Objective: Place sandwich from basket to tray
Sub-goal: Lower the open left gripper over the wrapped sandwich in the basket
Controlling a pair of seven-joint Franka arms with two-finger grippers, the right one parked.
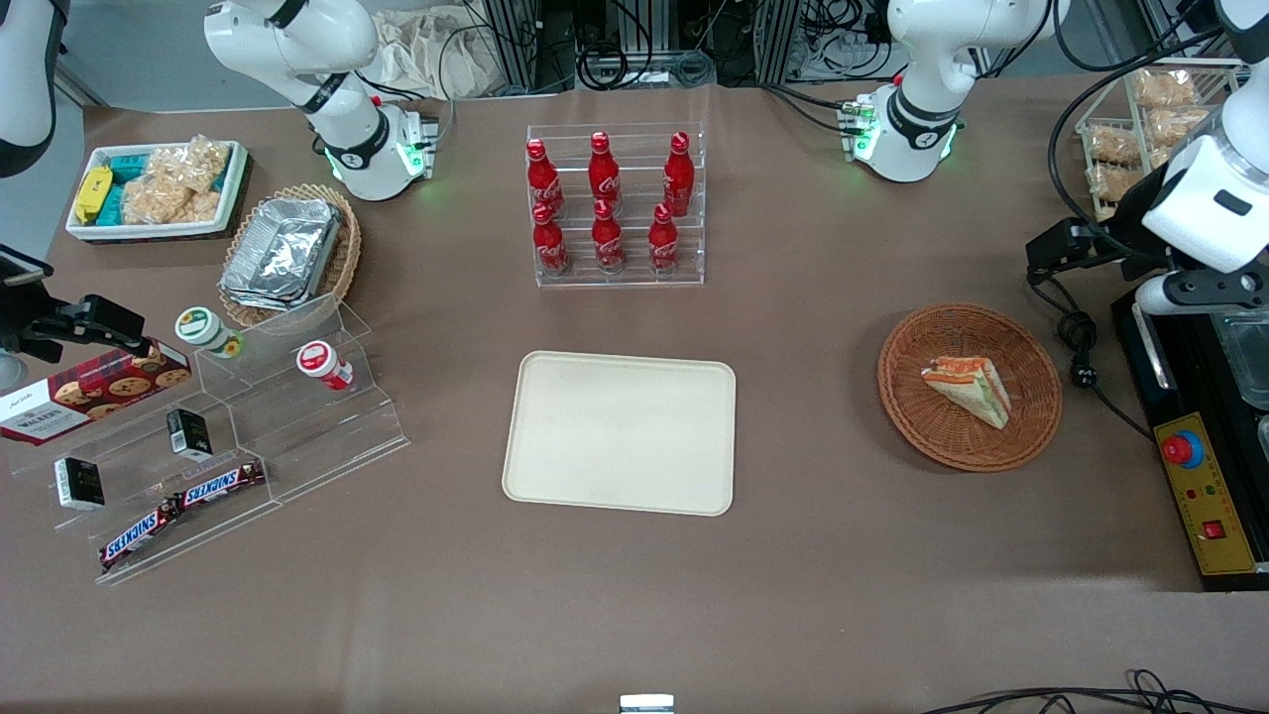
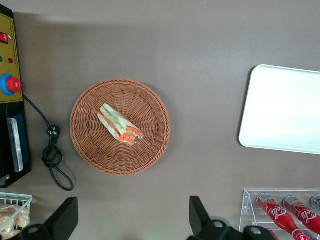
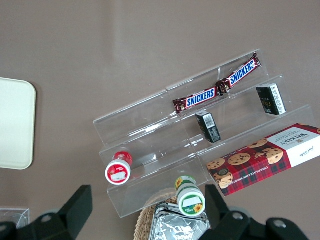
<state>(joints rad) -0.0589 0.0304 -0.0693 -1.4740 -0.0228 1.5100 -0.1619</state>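
The sandwich (image 1: 969,388), a pale wedge with orange, red and green layers, lies in the round reddish-brown wicker basket (image 1: 912,342) toward the working arm's end of the table. It also shows in the left wrist view (image 2: 120,124), inside the basket (image 2: 90,150). The cream-beige tray (image 1: 620,431) lies flat at the table's middle with nothing on it; its edge shows in the left wrist view (image 2: 280,110). My left gripper (image 1: 1069,248) hangs high above the table, beside the basket and a little farther from the front camera. It (image 2: 131,202) is open and holds nothing.
A clear rack of red cola bottles (image 1: 615,203) stands farther from the front camera than the tray. A black and yellow control box (image 1: 1205,486) with a cable (image 1: 1081,347) lies beside the basket. Acrylic steps with snacks (image 1: 228,436) stand toward the parked arm's end.
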